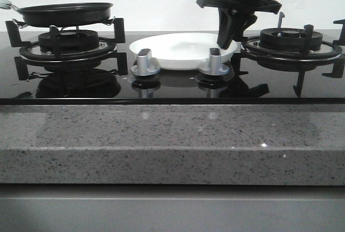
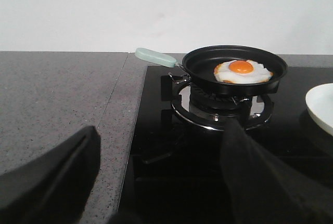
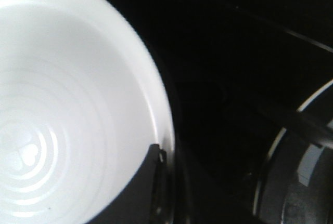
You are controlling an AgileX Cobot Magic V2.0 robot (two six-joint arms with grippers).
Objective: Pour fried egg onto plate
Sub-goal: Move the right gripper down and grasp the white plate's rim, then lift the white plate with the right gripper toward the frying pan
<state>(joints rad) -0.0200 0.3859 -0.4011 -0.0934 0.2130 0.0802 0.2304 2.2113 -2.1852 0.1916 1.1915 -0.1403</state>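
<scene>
Egg (image 2: 243, 71) flat in pan (image 2: 234, 68); right claw (image 1: 229, 37) clenched on plate (image 1: 180, 49) rim; left claw (image 2: 156, 182) released.

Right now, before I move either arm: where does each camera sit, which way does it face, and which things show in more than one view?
Front: low at the counter edge, facing forward over the hob; shows the right gripper at the plate rim.
Left wrist: back over the counter, facing the frying pan holding the fried egg; the left gripper fingers frame the foreground.
Right wrist: close above the plate, facing down; one fingertip overlaps its rim.
Shared: plate in all three; pan in front and left wrist.
</scene>
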